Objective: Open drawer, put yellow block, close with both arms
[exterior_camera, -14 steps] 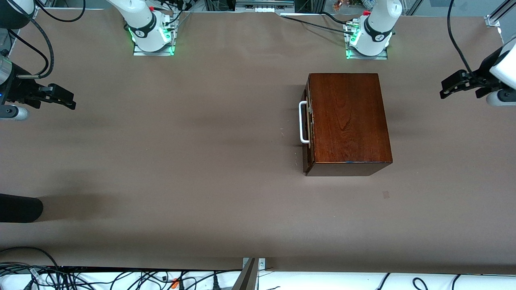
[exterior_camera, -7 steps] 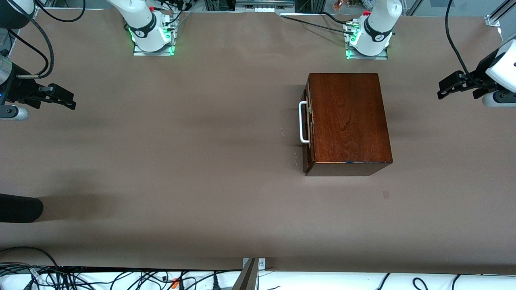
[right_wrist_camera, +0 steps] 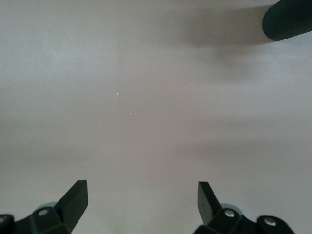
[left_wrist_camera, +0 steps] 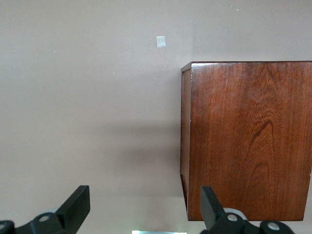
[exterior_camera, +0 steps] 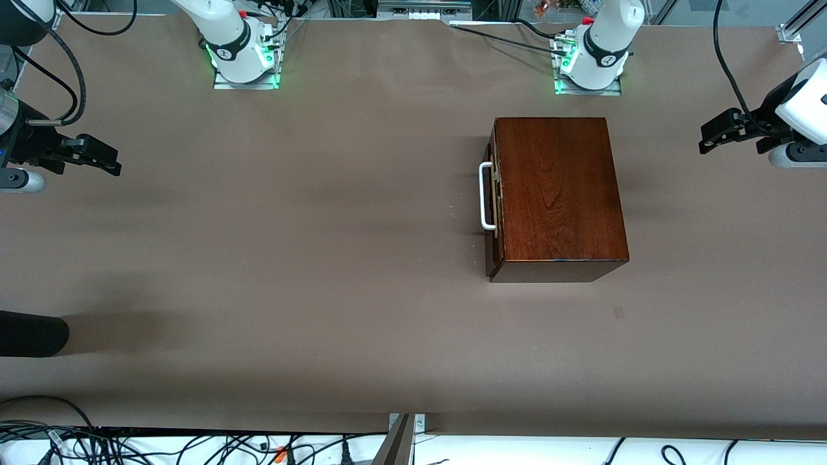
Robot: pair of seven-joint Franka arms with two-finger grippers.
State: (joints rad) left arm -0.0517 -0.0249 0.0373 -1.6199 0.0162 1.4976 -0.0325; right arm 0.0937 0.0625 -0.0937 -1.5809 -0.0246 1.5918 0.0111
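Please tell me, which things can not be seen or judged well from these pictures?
- Yellow block: in no view.
- Inside of the glossy dark wooden box: hidden by its top; the drawer with the white bar handle is shut.
- Black rounded object: cut off by the front view's edge; identity unclear.
- Left gripper and right gripper, both open: their arms mostly out of frame.

You won't find any readable text, label, brand, number or sign in these views. The box (exterior_camera: 555, 194) top shows plain wood grain only. The arm bases (exterior_camera: 591, 61) carry a small dark round mark each, too small to read. The small pale square (left_wrist_camera: 161, 42) on the table (exterior_camera: 323, 258) is blank as far as you can tell.
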